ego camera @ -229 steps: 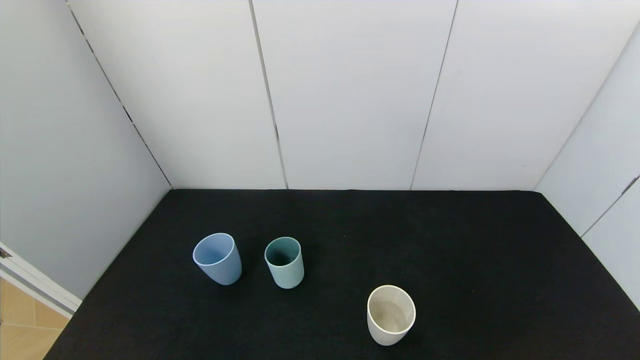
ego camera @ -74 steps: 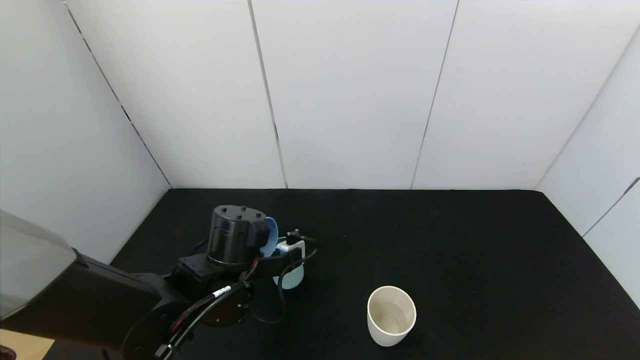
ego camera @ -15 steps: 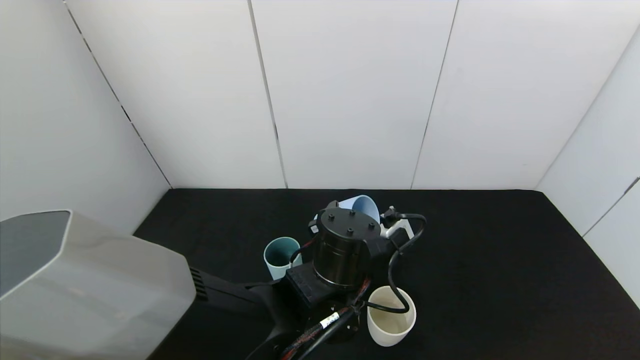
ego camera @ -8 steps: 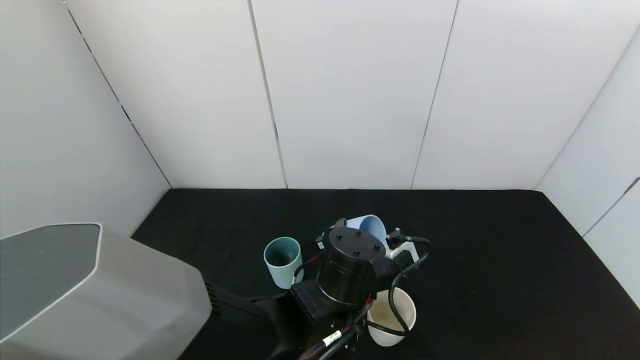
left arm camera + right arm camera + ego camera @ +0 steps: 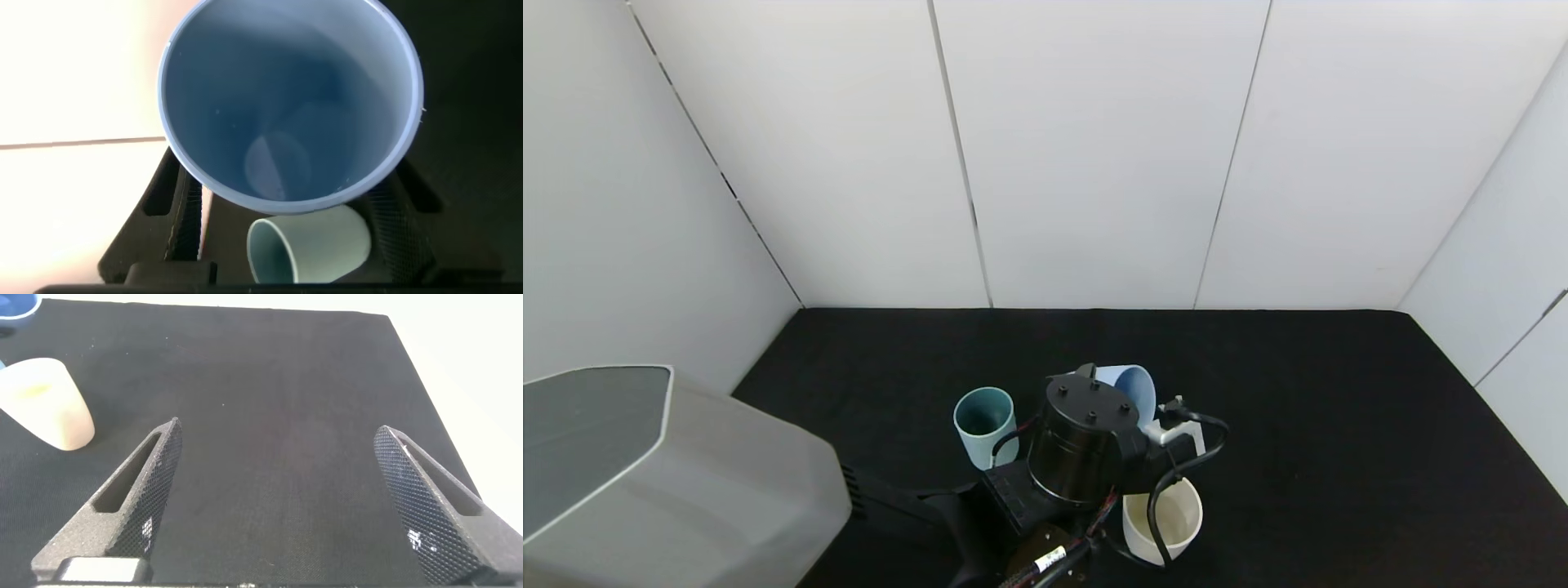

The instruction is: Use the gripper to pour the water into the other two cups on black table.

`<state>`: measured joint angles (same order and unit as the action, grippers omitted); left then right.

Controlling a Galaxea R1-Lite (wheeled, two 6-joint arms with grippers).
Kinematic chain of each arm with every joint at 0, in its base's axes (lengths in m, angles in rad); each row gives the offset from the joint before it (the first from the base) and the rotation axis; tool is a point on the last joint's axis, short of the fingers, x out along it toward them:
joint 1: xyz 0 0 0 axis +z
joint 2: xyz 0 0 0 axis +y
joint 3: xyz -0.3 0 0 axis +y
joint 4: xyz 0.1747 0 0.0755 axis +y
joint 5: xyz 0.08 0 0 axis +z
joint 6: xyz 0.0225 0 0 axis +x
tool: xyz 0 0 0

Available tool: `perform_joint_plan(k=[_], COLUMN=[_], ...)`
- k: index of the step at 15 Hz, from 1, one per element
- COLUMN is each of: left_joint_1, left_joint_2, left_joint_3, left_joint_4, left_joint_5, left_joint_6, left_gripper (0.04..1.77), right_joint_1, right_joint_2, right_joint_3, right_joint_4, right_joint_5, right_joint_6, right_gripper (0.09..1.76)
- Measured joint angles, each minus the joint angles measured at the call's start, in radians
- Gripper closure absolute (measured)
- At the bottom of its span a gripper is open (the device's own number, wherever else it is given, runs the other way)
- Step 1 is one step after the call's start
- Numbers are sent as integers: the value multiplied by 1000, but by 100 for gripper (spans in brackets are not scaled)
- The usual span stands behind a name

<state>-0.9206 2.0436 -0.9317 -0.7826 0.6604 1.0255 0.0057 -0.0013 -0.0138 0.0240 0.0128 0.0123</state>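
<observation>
My left gripper (image 5: 1150, 418) is shut on the light blue cup (image 5: 1129, 385) and holds it tilted above the black table (image 5: 1339, 425), just behind the cream-white cup (image 5: 1172, 523). The teal-green cup (image 5: 985, 425) stands upright to the left of the arm. In the left wrist view the blue cup's inside (image 5: 290, 98) fills the picture, with the teal-green cup (image 5: 315, 249) beyond its rim. No water can be made out, only a faint pale patch of light near the blue cup's bottom (image 5: 274, 167). My right gripper (image 5: 278, 465) is open and empty over bare table, with the cream-white cup (image 5: 45, 404) off to its side.
White panel walls close the table at the back and on both sides. My left arm's grey housing (image 5: 645, 490) fills the front left. A black cable (image 5: 1176, 482) loops over the cream-white cup's rim.
My left gripper has carried the light blue cup from left of the teal-green cup to the right of it. In the last second it came nearer the cream-white cup and lower.
</observation>
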Motion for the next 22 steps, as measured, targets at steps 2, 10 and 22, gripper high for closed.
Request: perform_joint_plan(k=[2, 10, 22], left_joint_1=[6, 5, -23], left_joint_2=[-9, -19, -18], left_joint_3=[11, 54, 47], left_joint_4=[-1, -6, -84], left_joint_5=[3, 32, 82], left_joint_6=[40, 171, 317], left_gripper=[62, 62, 62], right_joint_1=[0, 0, 0], right_joint_2=[0, 0, 0], right_joint_3=[0, 0, 0], right_joint_4=[0, 0, 0], right_joint_5=[1, 1, 0], right_joint_6=[0, 0, 0], right_gripper=[14, 14, 14])
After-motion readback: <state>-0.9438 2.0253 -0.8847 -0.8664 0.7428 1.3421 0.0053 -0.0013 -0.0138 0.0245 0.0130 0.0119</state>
